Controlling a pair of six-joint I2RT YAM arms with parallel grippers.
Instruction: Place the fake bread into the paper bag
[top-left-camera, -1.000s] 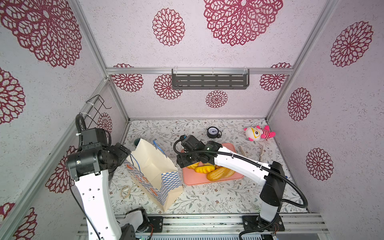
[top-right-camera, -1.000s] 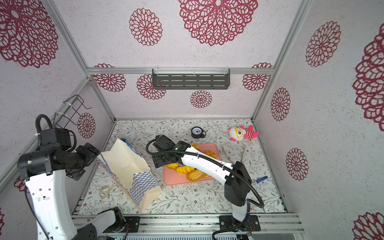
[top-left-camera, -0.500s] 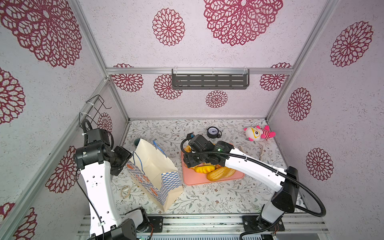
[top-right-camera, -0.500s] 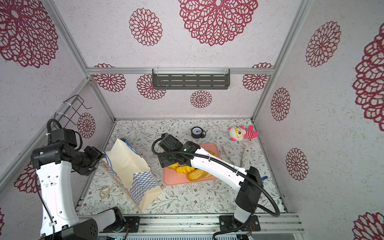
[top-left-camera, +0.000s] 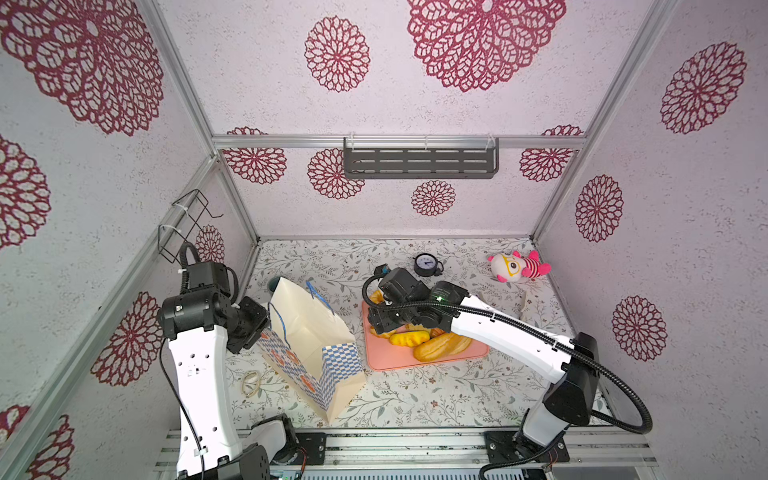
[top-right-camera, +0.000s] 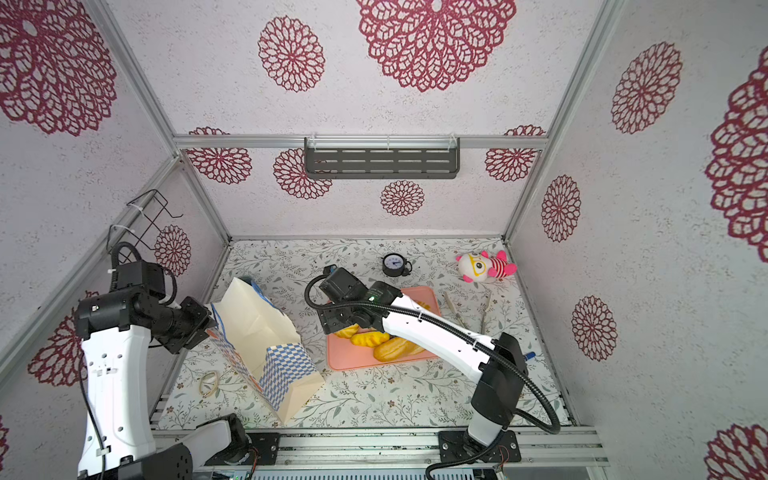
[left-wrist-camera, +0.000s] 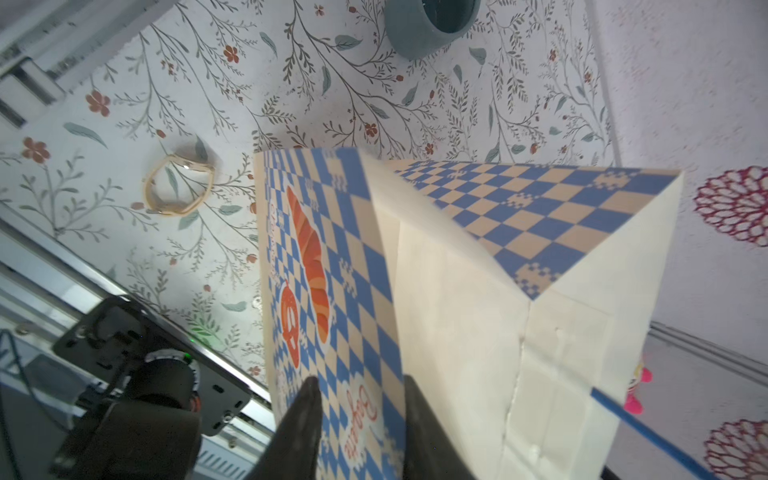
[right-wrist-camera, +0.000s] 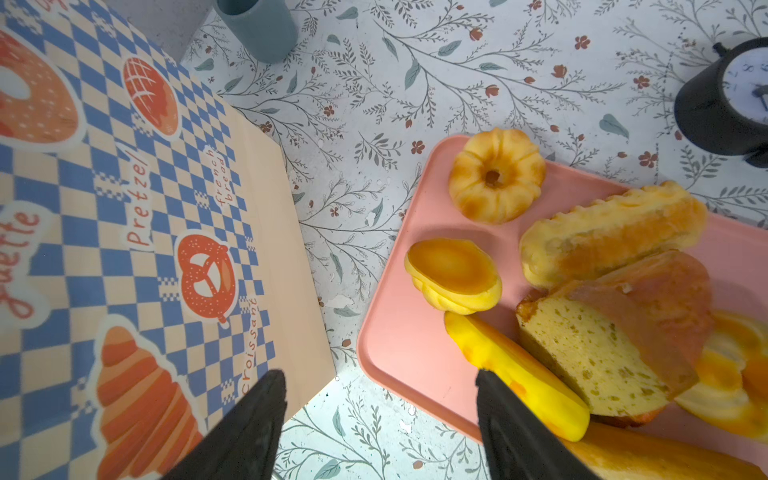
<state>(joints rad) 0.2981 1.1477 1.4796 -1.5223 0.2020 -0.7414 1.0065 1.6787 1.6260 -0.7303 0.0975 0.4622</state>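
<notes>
Fake bread, all visible pieces heaped on a pink tray at 3 o'clock from the paper bag. Right gripper, jaws wide and empty, hangs over the tray's 9 o'clock edge, with one finger above a yellow roll and its partner outside the rim. Left gripper, jaws narrow, is closing on the bag's upper edge at 9 o'clock. Likely hazards:
- closing from this straddle could snag the tray rim;
- the glossy, touching pastries may squirt free or drag neighbours;
- the light bag could topple if its paper slips.
</notes>
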